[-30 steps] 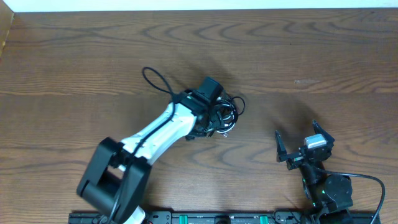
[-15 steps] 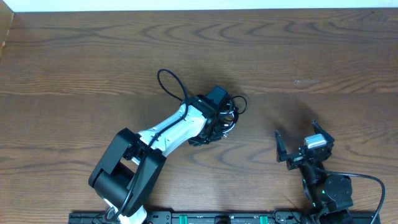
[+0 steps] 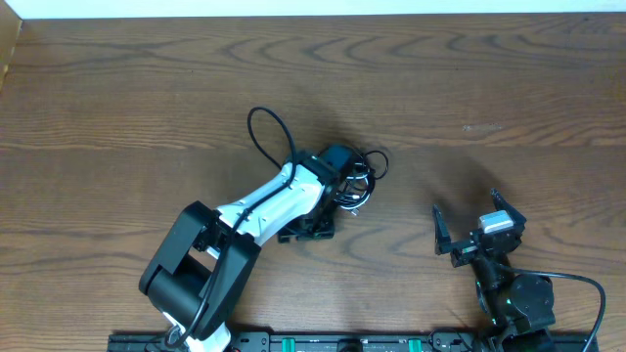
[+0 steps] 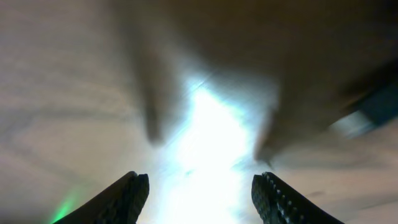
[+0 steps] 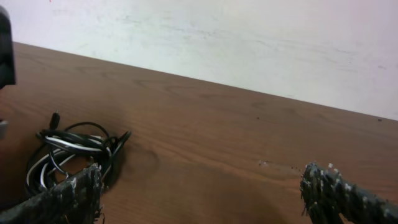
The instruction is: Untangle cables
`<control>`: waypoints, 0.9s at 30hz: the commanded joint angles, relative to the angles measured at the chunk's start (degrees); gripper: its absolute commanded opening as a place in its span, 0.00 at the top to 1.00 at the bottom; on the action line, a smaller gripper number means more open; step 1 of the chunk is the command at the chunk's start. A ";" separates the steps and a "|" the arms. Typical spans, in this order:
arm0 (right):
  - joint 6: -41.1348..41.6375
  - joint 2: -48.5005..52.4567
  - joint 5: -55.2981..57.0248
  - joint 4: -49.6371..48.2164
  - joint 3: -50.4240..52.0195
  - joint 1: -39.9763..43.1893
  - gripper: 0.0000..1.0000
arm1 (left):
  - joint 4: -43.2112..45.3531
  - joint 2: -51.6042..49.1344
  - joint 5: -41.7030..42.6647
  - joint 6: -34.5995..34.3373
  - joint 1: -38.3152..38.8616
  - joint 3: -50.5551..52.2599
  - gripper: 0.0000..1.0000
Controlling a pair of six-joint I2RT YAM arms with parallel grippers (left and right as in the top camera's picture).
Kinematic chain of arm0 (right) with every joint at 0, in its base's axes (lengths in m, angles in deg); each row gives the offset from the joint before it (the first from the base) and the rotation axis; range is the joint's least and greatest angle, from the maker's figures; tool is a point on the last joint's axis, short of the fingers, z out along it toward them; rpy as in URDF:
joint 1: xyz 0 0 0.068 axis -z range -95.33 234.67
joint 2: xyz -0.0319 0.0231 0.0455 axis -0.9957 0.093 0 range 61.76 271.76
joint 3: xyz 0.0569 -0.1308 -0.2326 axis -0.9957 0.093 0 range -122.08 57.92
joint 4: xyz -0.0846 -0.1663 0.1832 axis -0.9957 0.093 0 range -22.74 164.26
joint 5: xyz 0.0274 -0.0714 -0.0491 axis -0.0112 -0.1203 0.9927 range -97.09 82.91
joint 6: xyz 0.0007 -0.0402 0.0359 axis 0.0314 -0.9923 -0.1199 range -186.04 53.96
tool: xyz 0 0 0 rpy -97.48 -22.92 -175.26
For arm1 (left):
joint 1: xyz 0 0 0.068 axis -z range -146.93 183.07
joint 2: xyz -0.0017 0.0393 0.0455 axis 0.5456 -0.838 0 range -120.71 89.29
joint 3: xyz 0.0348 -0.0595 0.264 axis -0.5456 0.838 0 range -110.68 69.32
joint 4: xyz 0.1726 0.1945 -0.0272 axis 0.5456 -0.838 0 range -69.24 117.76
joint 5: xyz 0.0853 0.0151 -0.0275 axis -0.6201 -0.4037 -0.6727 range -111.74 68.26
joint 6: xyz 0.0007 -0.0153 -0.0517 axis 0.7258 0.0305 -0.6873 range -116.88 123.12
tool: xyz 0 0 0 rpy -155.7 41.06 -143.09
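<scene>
Separation of the cables (image 3: 362, 179) is in hand: the bundle (white strand among black loops) lies tangled mid-surface (image 3: 489, 98). Left tool (image 4: 202, 199) stands part-open at its left edge, and the blurred view shows nothing gripped. Right tool (image 5: 205, 202) rests near right, spread wide, empty. Judged next move: pinch one loose loop and draw it clear.

Everything beyond the left gripper's (image 4: 200, 186) fingertips was a washed-out blur; beneath that claw, part of the cables (image 3: 364, 182) lay hidden.
</scene>
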 commanded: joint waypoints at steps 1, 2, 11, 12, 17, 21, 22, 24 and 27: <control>0.46 -0.35 -0.31 0.24 0.04 -0.11 0.01 | -5.25 2.16 -1.53 3.21 -2.36 -3.96 0.38; 0.46 -0.35 -0.31 0.24 0.04 -0.11 0.01 | -6.47 2.97 -1.51 3.19 -3.06 -5.07 0.37; 0.46 -0.35 -0.31 0.24 0.04 -0.11 0.01 | 0.83 13.09 -1.14 -7.93 -5.46 -7.15 0.24; 0.46 -0.35 -0.31 0.24 0.04 -0.11 0.01 | 2.32 13.40 -1.14 -10.01 -5.31 -7.15 0.20; 0.46 -0.35 -0.31 0.24 0.04 -0.11 0.01 | 9.60 12.00 -1.14 -14.97 -3.85 -6.97 0.12; 0.46 -0.35 -0.31 0.24 0.04 -0.11 0.01 | 12.52 9.05 -1.16 -18.34 -2.10 -6.97 0.09; 0.46 -0.35 -0.31 0.24 0.04 -0.11 0.01 | 13.40 8.20 -1.16 -18.34 -1.75 -6.97 0.08; 0.46 -0.35 -0.31 0.24 0.04 -0.11 0.01 | 15.28 6.01 -1.14 -18.36 -0.92 -6.97 0.08; 0.46 -0.35 -0.31 0.24 0.04 -0.11 0.01 | 16.48 3.17 -1.14 -18.34 -0.24 -6.97 0.08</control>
